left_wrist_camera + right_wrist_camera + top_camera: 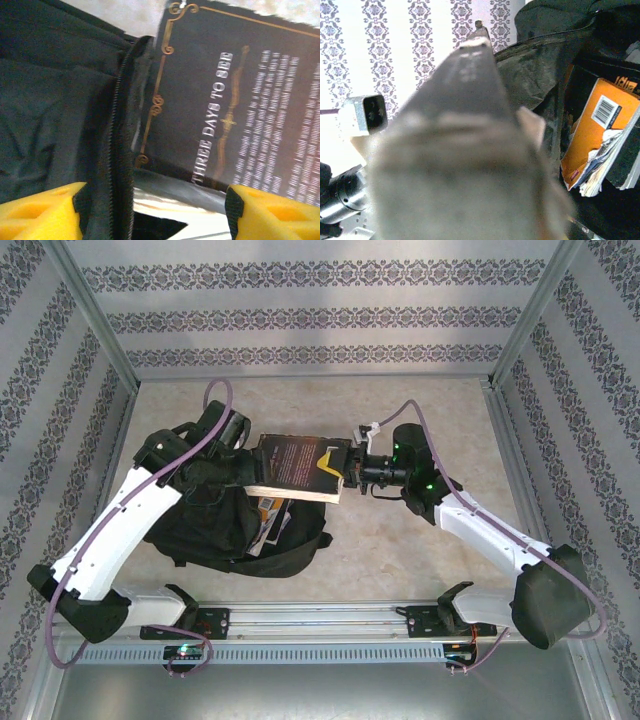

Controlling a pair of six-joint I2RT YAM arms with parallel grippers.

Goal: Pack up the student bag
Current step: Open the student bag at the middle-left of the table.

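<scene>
The left hand (157,215) is spread wide, its yellow fingers (40,210) apart with nothing pinched. Just ahead of them, the zipper edge (120,125) of the bag (200,525) is seen; the bag is laid on the tabletop (420,540) beneath this hand. The book (300,462) is pinched at one edge by the right hand (352,471) and held flat, its far edge reaching over the bag's open mouth. An orange book (595,130) is lodged inside, below and to the left of the right hand. Bare tabletop is seen around the right hand.
</scene>
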